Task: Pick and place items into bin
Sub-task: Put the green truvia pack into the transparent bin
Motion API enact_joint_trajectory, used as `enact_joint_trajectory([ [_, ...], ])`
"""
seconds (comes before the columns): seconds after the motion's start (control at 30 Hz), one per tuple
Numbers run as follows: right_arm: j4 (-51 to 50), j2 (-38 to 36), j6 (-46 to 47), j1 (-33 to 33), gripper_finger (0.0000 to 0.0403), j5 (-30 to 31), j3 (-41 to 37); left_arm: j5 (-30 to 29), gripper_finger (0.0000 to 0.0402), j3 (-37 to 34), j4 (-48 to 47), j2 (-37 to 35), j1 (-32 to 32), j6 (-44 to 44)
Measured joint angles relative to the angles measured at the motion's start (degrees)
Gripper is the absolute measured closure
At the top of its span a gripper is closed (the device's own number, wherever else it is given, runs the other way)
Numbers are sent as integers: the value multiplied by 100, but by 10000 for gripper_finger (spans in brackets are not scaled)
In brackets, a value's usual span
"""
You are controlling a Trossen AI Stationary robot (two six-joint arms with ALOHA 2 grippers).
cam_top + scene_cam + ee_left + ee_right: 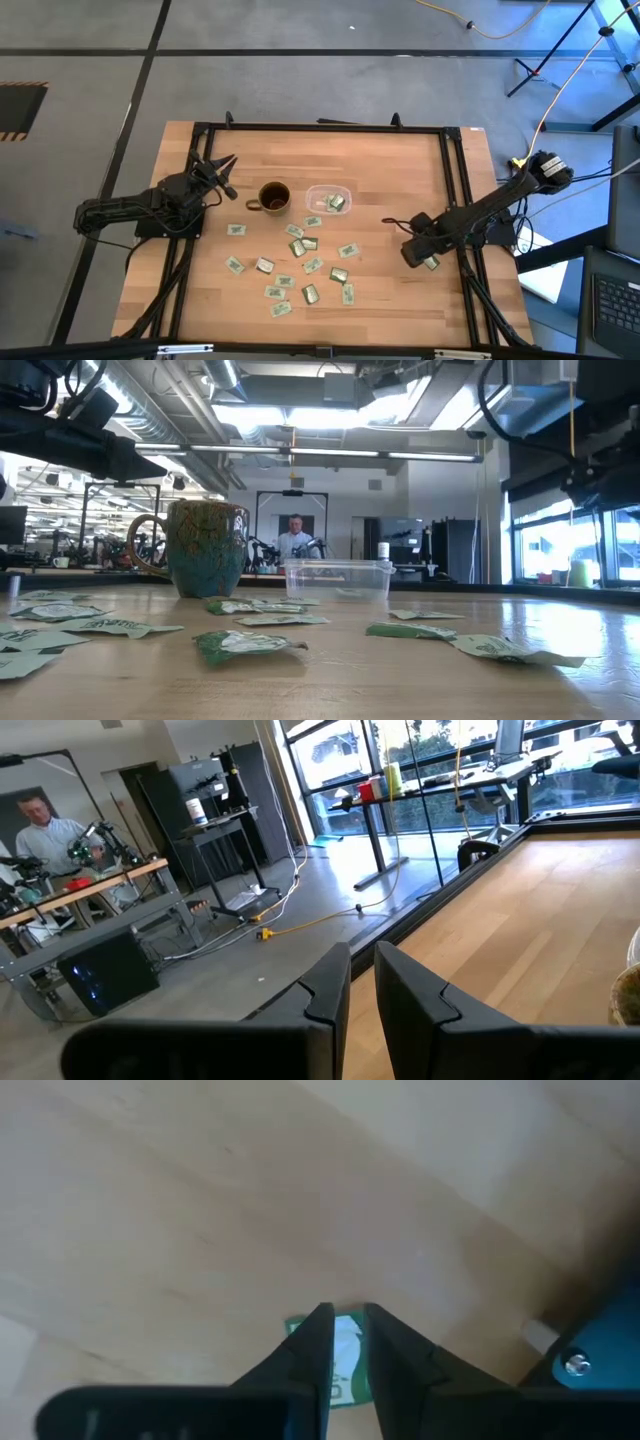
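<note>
The right gripper (pixel 342 1320) was down at the wooden table (pixel 400 310), near its right edge, its two dark fingers just above a small flat green-and-white packet (pixel 346 1365). The shallow clear plastic bin (pixel 328 199) sat near the table's middle beside a round brown mug (pixel 273 197), with two packets inside and the rest scattered below it. The left gripper (pixel 360 965) waited at the left, fingers slightly parted and holding nothing.

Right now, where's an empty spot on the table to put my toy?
The table's far strip beyond the mug and the bin is bare, and so is its near right corner. The middle is crowded with packets. The right gripper is down at one packet. The left gripper waits at the left edge.
</note>
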Motion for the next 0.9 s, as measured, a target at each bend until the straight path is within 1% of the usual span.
enact_joint_trajectory([
  [0.2,273,2,29,0,342,-99,-207,0,356,0,0,0,-2,-44],
  [0.4,287,2,-20,-2,339,-101,-214,-2,356,-2,0,0,0,-44],
  [0.47,277,2,-18,-2,327,-104,-214,-2,356,0,0,0,-1,-44],
  [0.67,101,2,-29,-2,276,-71,-214,-2,356,0,0,0,-2,-44],
  [0.77,136,2,-42,-2,267,-73,-214,-2,356,0,0,0,-1,-44],
  [0.9,124,2,-38,30,265,-65,-214,-2,356,0,0,0,0,-46],
])
